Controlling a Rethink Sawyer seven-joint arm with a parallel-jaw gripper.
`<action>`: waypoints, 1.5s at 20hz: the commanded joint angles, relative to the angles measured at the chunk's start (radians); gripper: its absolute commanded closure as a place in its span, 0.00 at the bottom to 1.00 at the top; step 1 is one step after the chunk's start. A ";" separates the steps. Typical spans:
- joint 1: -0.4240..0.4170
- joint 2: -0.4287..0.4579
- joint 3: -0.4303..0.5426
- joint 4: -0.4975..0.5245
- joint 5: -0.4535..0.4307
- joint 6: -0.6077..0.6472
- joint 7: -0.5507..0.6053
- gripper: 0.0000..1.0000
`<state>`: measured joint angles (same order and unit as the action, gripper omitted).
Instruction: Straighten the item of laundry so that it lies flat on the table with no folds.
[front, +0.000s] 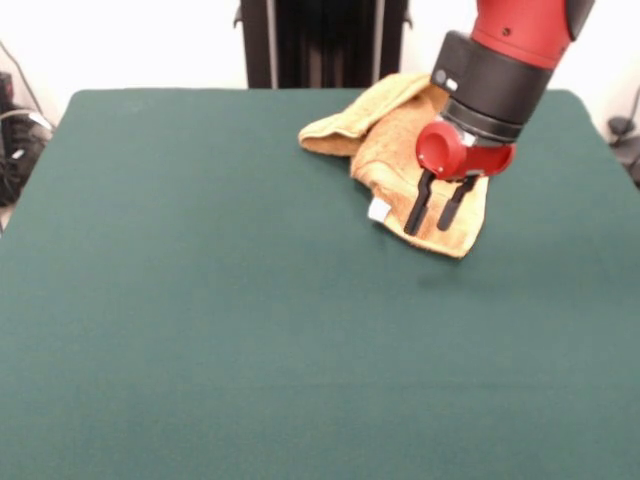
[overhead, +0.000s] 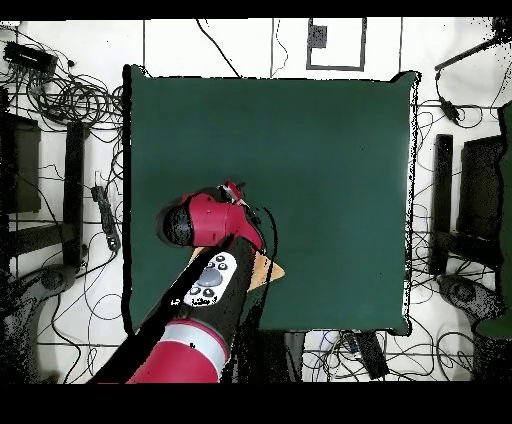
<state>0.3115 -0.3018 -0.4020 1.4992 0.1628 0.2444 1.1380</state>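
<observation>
One crumpled towel at the far right of the table, one gripper over it.

In the front view the single orange-yellow terry hand towel (front: 395, 140) lies bunched and folded over itself near the far right of the dark green table (front: 220, 320), with one small white tag (front: 379, 209) showing at its near left edge. The one red and black arm comes down over it, and its gripper (front: 432, 211) has two black fingers (front: 419, 203) spread a little apart, pointing down at the towel's near part; whether they touch or pinch the cloth cannot be told. In the overhead view the arm covers nearly all of the towel (overhead: 268, 270), leaving one small corner visible.
</observation>
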 joint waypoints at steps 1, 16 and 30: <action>0.022 0.070 0.138 0.062 0.060 -0.059 0.317 0.00; 0.018 0.116 0.137 0.026 0.071 -0.079 0.318 0.00; 0.020 0.159 0.136 0.007 0.098 -0.117 0.307 0.00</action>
<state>0.3127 -0.2335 -0.4016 1.4984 0.1946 0.1793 1.1380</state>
